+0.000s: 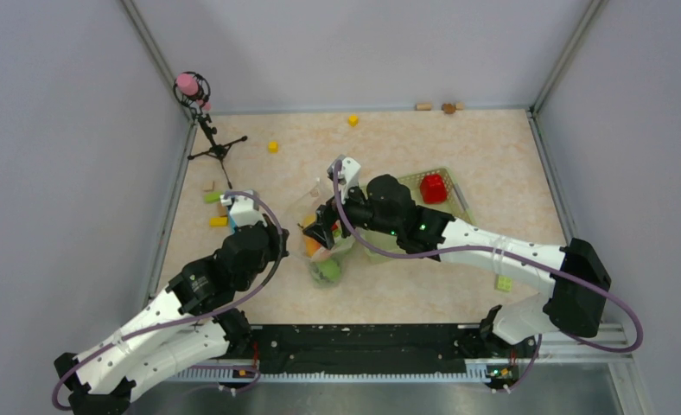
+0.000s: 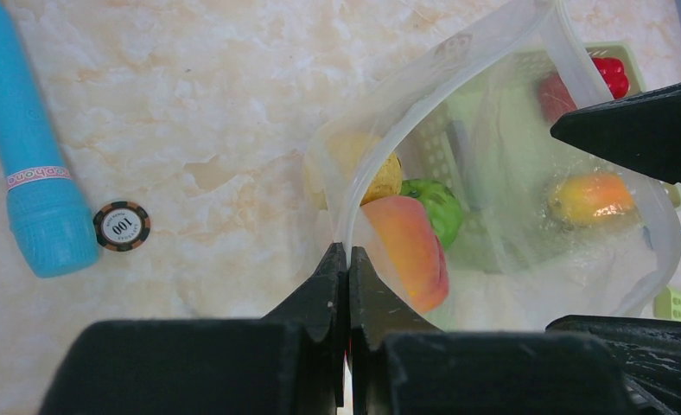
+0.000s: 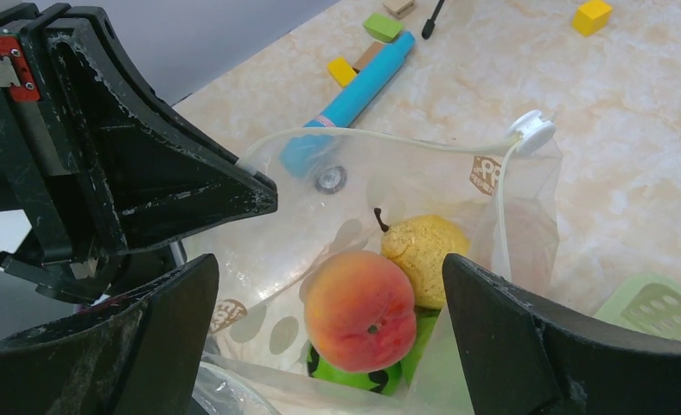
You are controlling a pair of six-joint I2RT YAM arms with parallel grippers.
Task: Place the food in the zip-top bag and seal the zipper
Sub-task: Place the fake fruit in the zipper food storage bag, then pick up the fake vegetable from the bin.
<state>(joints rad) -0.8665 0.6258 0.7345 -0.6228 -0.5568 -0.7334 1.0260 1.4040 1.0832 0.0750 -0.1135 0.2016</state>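
**Left gripper** (image 2: 347,252), at the zip-top bag's (image 2: 458,60) left rim: fingers pinched tight on the rim band, propping the mouth up.

**Inside the bag:** peach (image 3: 359,311), pear (image 3: 423,246) and striped melon (image 3: 354,380). The zipper (image 3: 372,134) lies unsealed.

**Above the bag's mouth:** right gripper (image 3: 328,264), fingers spread wide and holding nothing.

**Right of the bag:** green basket (image 1: 448,173) with a red piece (image 1: 433,187), not yet bagged.

The step likely calls for a firm left pinch and a right arm that rises clear of the rim without snagging it.

The top and left wrist views place the red piece. The right wrist view shows the bag's contents most plainly, and the left wrist view shows the pinch most closely.
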